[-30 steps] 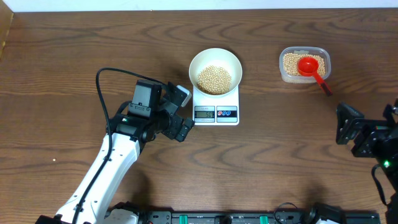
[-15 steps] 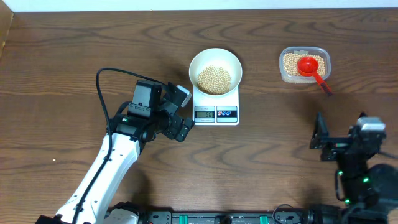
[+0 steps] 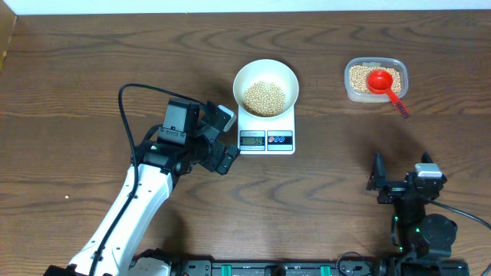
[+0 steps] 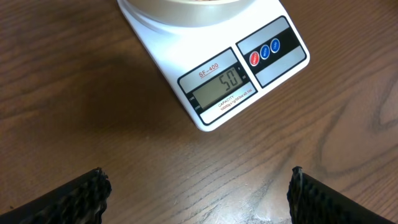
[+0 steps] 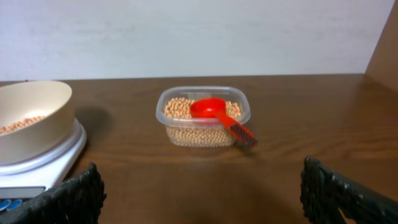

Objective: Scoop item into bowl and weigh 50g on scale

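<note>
From my remote desk, one change stands out against the second before. The right arm has swung in from the table's 3 o'clock edge to about 4 o'clock. Its right gripper [image 3: 377, 182] now faces 12 o'clock, fingers spread wide and holding nothing. Everything else sits as it did, and the left gripper [image 3: 227, 139] has not shifted. It hangs at 9 o'clock of the scale [image 3: 266, 130], just beside its corner, jaws spread and empty.

My count on the wooden table [image 3: 77, 61] runs to one scale, one white bowl [image 3: 265, 70], one clear plastic tub [image 3: 375, 90], one red scoop [image 3: 381, 82] and two arms. The beans [image 3: 265, 97] are too many to count and lie in two lots. One heap is in the bowl and the rest are in the tub.

The bowl stands on the scale's platform, at 12 o'clock of the display [image 4: 222, 86]. In my left wrist view the display reads 50, with round red and blue buttons [image 4: 265, 51] at its 2 o'clock side. The tub sits at 2 o'clock on the table, well apart from the scale. The scoop's cup rests on the beans inside the tub. Its handle crosses the rim toward 4 o'clock.
</note>
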Controlling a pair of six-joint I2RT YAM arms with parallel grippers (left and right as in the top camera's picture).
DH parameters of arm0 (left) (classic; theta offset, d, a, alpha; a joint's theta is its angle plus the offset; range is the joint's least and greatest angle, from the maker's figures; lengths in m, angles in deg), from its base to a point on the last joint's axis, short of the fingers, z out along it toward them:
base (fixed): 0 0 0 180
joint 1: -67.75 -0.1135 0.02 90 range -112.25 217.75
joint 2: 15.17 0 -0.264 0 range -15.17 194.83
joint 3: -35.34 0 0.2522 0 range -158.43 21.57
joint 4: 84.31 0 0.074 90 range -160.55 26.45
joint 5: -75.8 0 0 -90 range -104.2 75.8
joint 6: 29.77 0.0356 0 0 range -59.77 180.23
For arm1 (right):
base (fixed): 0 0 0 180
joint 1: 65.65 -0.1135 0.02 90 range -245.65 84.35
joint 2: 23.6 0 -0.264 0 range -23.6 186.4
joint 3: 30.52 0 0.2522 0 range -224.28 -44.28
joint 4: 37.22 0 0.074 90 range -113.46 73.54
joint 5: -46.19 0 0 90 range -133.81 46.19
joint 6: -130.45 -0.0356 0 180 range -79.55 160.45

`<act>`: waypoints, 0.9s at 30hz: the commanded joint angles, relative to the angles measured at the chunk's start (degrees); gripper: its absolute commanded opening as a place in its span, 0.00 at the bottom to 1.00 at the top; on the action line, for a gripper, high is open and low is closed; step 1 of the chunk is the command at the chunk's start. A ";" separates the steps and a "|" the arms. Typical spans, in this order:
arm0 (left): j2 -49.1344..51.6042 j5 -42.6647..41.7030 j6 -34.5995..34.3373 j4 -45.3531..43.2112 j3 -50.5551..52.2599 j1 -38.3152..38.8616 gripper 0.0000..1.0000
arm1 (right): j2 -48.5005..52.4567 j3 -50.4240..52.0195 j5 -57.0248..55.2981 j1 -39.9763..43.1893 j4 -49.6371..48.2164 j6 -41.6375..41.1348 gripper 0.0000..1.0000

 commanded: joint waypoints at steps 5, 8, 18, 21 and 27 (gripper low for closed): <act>0.04 -0.28 0.31 -0.02 0.22 -0.20 0.93 | -0.59 3.61 -1.31 -1.09 -4.22 0.46 0.99; 0.04 -0.28 0.31 -0.04 0.22 -0.20 0.93 | -0.59 4.15 -1.31 -1.07 -5.44 0.46 0.99; 0.04 -0.28 0.31 -0.04 0.22 -0.20 0.93 | -0.59 4.15 -1.31 -2.14 -5.53 0.44 0.99; 0.04 -0.28 0.31 -0.02 0.22 -0.20 0.94 | -0.59 4.11 -1.29 -2.14 -5.35 0.44 0.99; 0.04 -0.28 0.31 -0.02 0.22 -0.20 0.93 | -0.57 4.11 -1.29 -2.14 -5.33 0.44 0.99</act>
